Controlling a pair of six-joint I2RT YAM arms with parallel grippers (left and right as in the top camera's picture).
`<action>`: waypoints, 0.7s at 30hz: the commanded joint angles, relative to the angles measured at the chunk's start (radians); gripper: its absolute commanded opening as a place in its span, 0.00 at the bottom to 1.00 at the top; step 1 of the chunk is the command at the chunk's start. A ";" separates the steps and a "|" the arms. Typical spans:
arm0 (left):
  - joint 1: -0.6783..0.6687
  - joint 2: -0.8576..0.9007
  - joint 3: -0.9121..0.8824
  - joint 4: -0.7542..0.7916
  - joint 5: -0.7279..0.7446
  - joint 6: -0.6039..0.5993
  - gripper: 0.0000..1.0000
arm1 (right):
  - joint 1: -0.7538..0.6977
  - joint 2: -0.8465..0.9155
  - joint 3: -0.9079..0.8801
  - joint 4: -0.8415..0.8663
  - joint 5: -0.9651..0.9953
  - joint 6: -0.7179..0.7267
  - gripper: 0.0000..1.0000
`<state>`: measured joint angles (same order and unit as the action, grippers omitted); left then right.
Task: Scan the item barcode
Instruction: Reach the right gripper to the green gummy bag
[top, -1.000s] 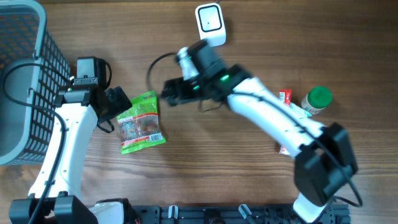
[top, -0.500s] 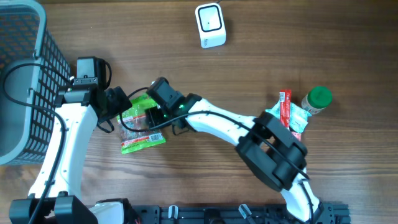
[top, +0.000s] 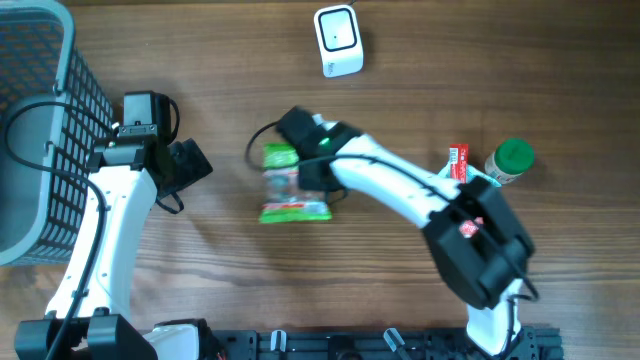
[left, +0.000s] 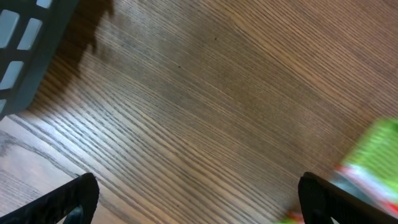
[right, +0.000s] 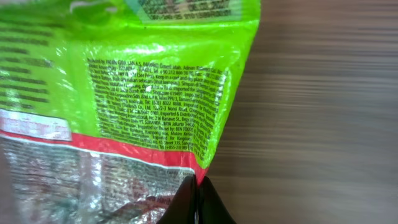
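Two arms reach over the wooden table (top: 200, 60). The right gripper (top: 303, 180) has its fingers pressed together on the edge of a green snack packet (top: 285, 210). In the right wrist view the black fingertips (right: 198, 199) meet on the packet's red stripe, with small printed text above them. The packet sits near the middle of the table, below the white barcode scanner (top: 337, 40) and well apart from it; I cannot tell whether it is lifted off the wood. The left gripper (top: 190, 165) stands with its fingers wide apart beside the grey basket (top: 40, 130), holding nothing. A green-lidded bottle (top: 510, 160) and a red sachet (top: 458, 160) lie at the right.
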<state>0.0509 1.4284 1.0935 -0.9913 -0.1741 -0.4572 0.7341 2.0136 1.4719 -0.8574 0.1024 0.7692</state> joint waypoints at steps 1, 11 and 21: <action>0.005 -0.003 0.014 0.000 0.002 0.008 1.00 | -0.042 -0.048 -0.009 -0.097 -0.014 0.136 0.04; 0.005 -0.003 0.014 0.000 0.002 0.008 1.00 | -0.020 -0.047 -0.100 -0.122 -0.119 0.313 0.14; 0.005 -0.003 0.014 0.000 0.002 0.008 1.00 | -0.094 -0.077 -0.070 -0.190 -0.191 -0.207 0.64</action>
<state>0.0509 1.4284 1.0935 -0.9913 -0.1741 -0.4572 0.6796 1.9747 1.3804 -1.0336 -0.0322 0.7872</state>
